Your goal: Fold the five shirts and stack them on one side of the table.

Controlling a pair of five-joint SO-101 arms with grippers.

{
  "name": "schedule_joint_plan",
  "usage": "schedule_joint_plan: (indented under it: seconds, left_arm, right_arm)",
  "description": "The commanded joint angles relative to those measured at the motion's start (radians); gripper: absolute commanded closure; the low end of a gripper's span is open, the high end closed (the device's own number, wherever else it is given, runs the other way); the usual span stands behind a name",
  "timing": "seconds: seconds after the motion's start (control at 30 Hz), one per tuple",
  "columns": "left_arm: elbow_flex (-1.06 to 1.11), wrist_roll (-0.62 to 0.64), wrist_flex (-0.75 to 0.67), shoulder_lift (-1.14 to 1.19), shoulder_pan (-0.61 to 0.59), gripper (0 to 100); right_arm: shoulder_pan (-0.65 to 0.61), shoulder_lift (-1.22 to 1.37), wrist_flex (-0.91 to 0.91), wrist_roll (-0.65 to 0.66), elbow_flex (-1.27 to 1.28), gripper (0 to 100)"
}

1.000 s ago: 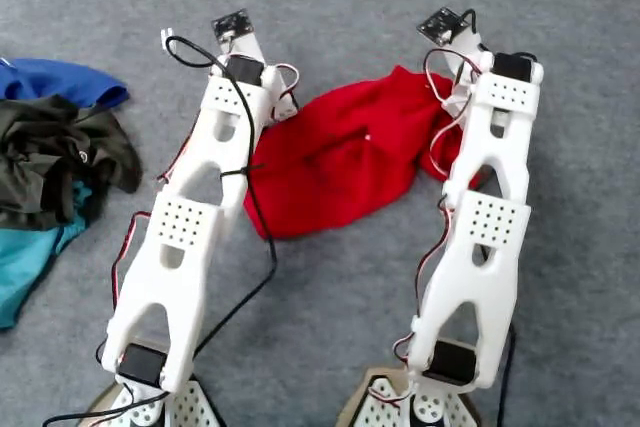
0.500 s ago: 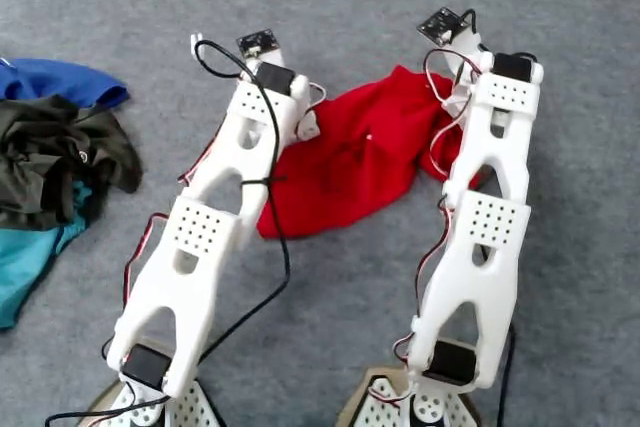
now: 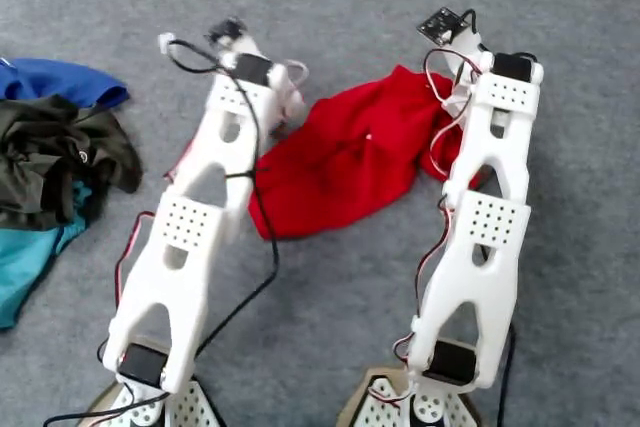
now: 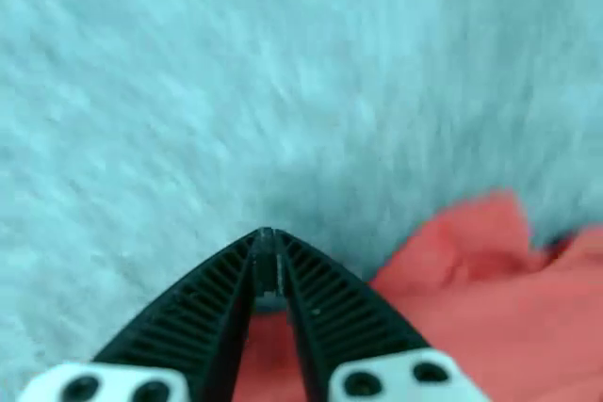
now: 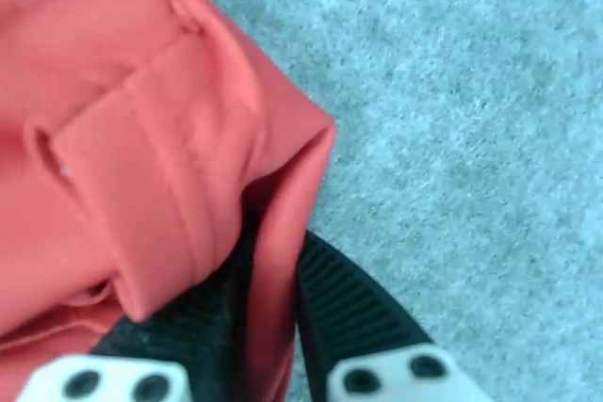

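One crumpled red fabric shirt (image 3: 345,162) lies on the grey felt surface (image 3: 330,287); a heap of three more (image 3: 60,152), blue, olive and teal, is cut off at the edge. The left jaws are together beside it; the right jaws clamp its fold.

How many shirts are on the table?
4: red shirt in the middle; blue shirt, dark shirt and teal shirt piled at the left edge. Another may be hidden.

The right arm (image 3: 490,177) is covering the red shirt's (image 3: 345,162) edge; far from it, the teal shirt (image 3: 25,257) is running off-frame.
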Motion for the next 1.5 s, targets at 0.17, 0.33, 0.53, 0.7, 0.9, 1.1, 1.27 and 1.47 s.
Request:
schedule_joint_plan:
  seconds: [0.17, 0.33, 0.53, 0.7, 0.9, 1.1, 1.27, 1.47]
  left_arm:
    - [-0.302, 0.044, 0.118, -0.025, -0.026, 98]
    - [-0.292, 0.040, 0.130, -0.008, 0.041, 94]
    - [-0.281, 0.038, 0.129, 0.087, 0.106, 74]
    - [-0.281, 0.014, 0.115, 0.199, 0.109, 74]
    - [-0.292, 0.014, 0.133, 0.208, 0.104, 88]
    - [-0.318, 0.017, 0.078, 0.186, 0.044, 98]
    - [-0.315, 0.017, 0.066, 0.058, 0.002, 98]
    - [-0.311, 0.009, 0.069, -0.122, -0.080, 98]
  right_arm:
    - [0.012, -0.002, 0.009, 0.011, -0.031, 99.0]
    - [0.012, -0.002, 0.009, 0.011, -0.031, 99.0]
    - [0.012, -0.002, 0.009, 0.012, -0.030, 99.0]
    - [0.012, -0.002, 0.009, 0.012, -0.030, 99.0]
    - [0.012, -0.002, 0.009, 0.012, -0.030, 99.0]
    - [0.012, -0.002, 0.009, 0.012, -0.030, 99.0]
    - [-0.004, -0.005, 0.020, 0.012, -0.030, 99.0]
    - [-0.107, -0.030, 0.204, 0.006, -0.133, 99.0]
